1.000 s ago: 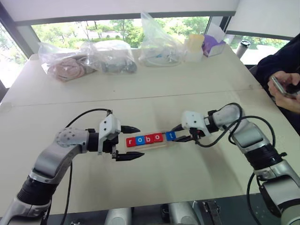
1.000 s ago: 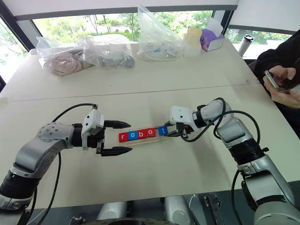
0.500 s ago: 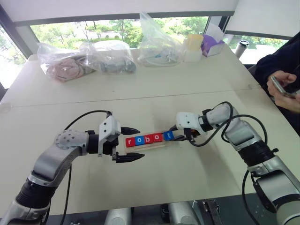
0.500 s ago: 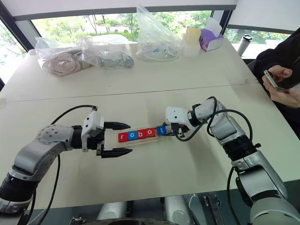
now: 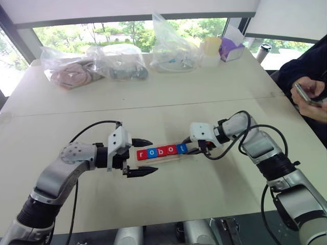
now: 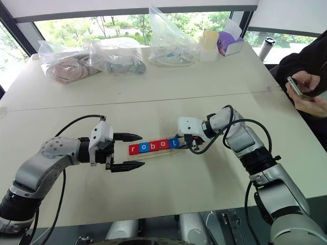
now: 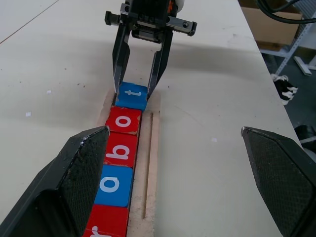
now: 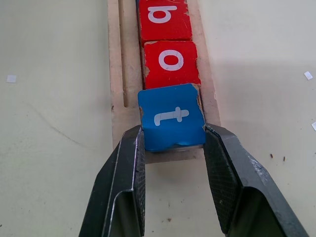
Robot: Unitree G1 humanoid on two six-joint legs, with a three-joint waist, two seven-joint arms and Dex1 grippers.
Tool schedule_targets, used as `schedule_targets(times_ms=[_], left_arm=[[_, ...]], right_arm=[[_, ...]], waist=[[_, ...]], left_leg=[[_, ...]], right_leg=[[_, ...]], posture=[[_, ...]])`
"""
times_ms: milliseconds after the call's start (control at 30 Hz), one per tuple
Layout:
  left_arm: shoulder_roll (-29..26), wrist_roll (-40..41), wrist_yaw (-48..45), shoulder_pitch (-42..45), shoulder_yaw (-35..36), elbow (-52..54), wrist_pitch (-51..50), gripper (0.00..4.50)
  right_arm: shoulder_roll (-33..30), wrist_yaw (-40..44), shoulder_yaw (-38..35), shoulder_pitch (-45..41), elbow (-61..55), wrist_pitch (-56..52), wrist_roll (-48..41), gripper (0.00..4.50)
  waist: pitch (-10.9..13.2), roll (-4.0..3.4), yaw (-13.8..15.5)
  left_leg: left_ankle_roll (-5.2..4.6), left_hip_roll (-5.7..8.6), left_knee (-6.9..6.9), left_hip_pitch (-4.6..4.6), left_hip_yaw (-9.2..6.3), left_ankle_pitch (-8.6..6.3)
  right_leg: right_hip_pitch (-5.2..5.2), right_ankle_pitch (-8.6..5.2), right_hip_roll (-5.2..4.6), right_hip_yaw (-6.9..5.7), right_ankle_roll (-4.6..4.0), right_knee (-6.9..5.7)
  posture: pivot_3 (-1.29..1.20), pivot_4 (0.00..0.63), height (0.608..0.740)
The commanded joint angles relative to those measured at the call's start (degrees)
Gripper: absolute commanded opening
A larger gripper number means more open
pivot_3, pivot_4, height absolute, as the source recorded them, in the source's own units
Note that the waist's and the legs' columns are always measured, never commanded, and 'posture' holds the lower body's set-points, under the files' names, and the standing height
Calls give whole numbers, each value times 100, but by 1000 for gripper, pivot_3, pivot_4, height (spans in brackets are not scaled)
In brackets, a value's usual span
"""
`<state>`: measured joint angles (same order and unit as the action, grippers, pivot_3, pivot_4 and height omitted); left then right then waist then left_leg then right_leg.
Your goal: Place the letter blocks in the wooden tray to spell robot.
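- The right hand point(image 8: 173, 148) pinches the blue t block point(image 8: 172, 117) at the wooden tray's point(image 7: 153, 163) end, touching the red o point(image 8: 171, 64).
- The t looks slightly tilted, perhaps not fully seated.
- Tray's long axis runs between the 2 hands.
- The left hand point(image 5: 139, 157) hovers wide open at the r end, holding nothing.

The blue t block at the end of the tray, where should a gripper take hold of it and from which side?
Grip the blue t block across its two free side edges, coming in from the open end of the wooden tray. Its inner edge butts against the red o block, leaving no finger room there. The right gripper is shut on it that way.
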<state>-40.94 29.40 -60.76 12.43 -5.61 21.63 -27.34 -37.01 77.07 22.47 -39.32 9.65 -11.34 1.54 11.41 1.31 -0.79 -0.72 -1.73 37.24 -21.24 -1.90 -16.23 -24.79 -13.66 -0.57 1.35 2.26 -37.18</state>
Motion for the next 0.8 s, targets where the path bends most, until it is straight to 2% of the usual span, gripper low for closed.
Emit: schedule_targets(times_ms=[33, 567, 600, 700, 733, 767, 800], left_arm=[[-46, 95, 35, -14, 170, 228, -4, 4500], [-21, 79, 47, 21, 136, 209, -4, 4500], [-19, 80, 47, 26, 135, 204, -4, 4500], [-15, 78, 47, 33, 131, 195, -4, 4500], [-16, 77, 47, 30, 132, 196, -4, 4500], [-16, 74, 49, 29, 132, 196, -5, 4500], [-17, 74, 49, 26, 135, 197, -7, 4500]], right_arm=[[74, 16, 23, -138, -27, 63, 20, 1107], [148, -17, 31, -197, 48, 54, 55, 1107], [159, -19, 28, -203, 46, 32, 49, 2162], [183, -25, 20, -217, 48, 3, 52, 3621], [185, -9, 11, -221, 14, -34, 35, 4230], [189, 10, -6, -225, -25, -89, 7, 4470], [191, 30, -33, -231, -75, -151, -35, 4470]], waist=[[0, 0, -2], [0, 0, -8], [0, 0, -9], [-1, -1, -6], [-1, -1, -2], [-1, -1, -2], [0, -1, -1]], left_leg=[[0, 0, 0, 0, 0, 0], [0, 0, 0, 1, 0, 0], [0, 0, 0, 2, 0, 0], [0, 0, -1, 2, 0, 0], [0, 0, -1, 1, 0, 0], [0, 0, 0, 1, 0, 0], [0, 0, 0, 1, 0, 0]], right_leg=[[0, 0, 0, 0, 0, 0], [0, 0, 0, 0, 0, -1], [0, 0, 0, 0, 0, -1], [0, 0, 0, 0, 0, -1], [0, 0, 0, 0, 0, -1], [0, 0, 0, 0, 0, -1], [0, 0, 0, 0, 0, -1]], posture=[[0, 150, 740], [0, 150, 740], [0, 150, 740], [0, 150, 740], [0, 150, 740], [0, 150, 740], [0, 150, 740]])
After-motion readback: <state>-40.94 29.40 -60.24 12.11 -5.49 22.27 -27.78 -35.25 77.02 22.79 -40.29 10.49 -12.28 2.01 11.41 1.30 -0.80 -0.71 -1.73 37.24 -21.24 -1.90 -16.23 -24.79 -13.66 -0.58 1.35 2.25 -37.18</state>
